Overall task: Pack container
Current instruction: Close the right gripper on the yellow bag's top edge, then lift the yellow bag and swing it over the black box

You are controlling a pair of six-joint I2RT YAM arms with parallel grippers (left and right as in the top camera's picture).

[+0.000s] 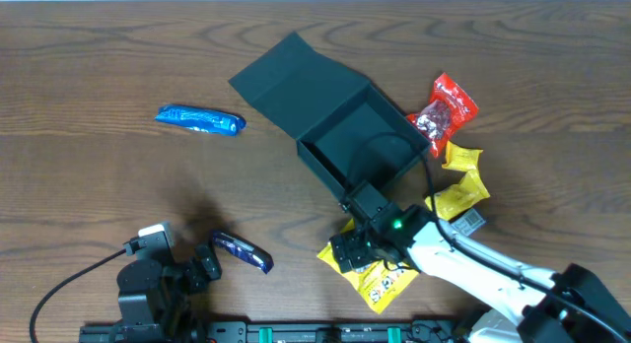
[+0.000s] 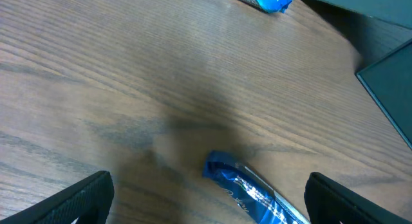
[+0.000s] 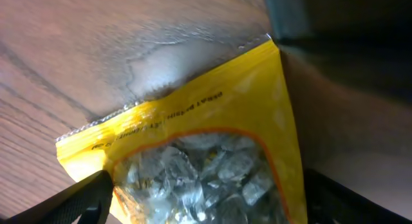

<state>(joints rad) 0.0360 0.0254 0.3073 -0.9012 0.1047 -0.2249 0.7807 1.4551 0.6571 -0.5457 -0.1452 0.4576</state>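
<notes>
The container (image 1: 357, 146), a dark teal box, stands open at mid-table with its lid flap (image 1: 294, 75) laid back to the upper left; nothing shows inside it. My right gripper (image 1: 352, 250) hovers open just in front of the box. Its fingers (image 3: 84, 201) straddle a yellow snack packet (image 3: 206, 153) lying flat on the table. My left gripper (image 1: 210, 261) is open near the front edge, with a dark blue packet (image 2: 257, 195) lying on the table to the right of its fingers.
A second blue packet (image 1: 200, 119) lies left of the box. A red packet (image 1: 449, 106) and further yellow packets (image 1: 461, 180) lie to the box's right. The box wall (image 3: 335, 24) is close ahead of the right gripper.
</notes>
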